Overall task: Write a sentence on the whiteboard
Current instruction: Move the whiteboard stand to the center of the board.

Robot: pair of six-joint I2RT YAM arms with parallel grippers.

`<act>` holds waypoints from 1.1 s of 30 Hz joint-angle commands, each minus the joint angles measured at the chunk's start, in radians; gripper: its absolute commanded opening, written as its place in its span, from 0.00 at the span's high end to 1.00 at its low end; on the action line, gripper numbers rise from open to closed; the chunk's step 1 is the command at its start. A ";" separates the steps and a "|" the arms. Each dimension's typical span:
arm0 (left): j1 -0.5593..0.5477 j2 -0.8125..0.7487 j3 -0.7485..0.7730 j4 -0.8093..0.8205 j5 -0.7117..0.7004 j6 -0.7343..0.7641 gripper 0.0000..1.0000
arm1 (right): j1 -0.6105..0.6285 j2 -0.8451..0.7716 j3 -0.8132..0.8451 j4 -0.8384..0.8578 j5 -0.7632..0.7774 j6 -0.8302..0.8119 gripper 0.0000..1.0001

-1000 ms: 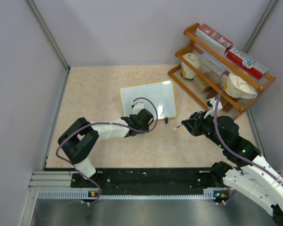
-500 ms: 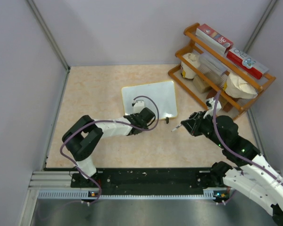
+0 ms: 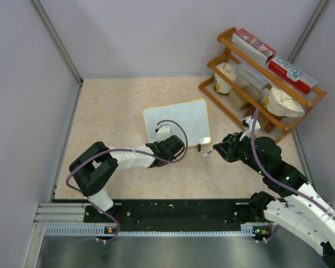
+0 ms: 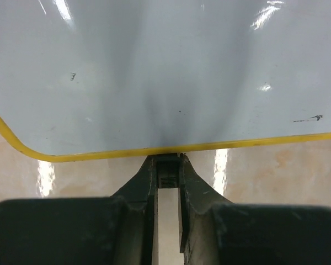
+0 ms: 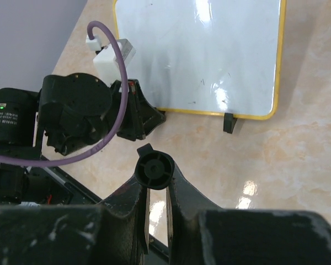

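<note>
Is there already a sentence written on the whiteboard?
No, the whiteboard in the right wrist view has a glossy white surface with no letters or words on it.

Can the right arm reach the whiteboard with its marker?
Probably yes. The right gripper holds the marker close beside the whiteboard's near right corner, with a small black object between. The left gripper pinches the near edge, so most of the board is open.
</note>
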 commanded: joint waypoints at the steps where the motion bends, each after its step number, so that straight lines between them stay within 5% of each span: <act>1: -0.094 0.010 -0.019 -0.276 0.049 -0.121 1.00 | -0.003 -0.010 -0.001 0.019 -0.012 -0.015 1.00; 10: -0.216 -0.076 -0.013 -0.492 0.036 -0.313 1.00 | -0.005 -0.007 -0.010 0.019 -0.012 -0.024 1.00; 21: -0.375 -0.001 0.043 -0.554 0.062 -0.459 1.00 | -0.005 -0.015 -0.021 0.019 -0.006 -0.039 1.00; 23: -0.393 0.007 0.059 -0.555 0.065 -0.461 0.91 | -0.003 -0.016 -0.021 0.019 -0.007 -0.042 1.00; 27: -0.417 0.006 0.071 -0.549 0.065 -0.458 0.54 | -0.005 -0.016 -0.024 0.019 -0.007 -0.044 1.00; 33: -0.456 -0.046 0.059 -0.546 0.056 -0.458 0.43 | -0.003 -0.026 -0.028 0.017 -0.006 -0.047 1.00</act>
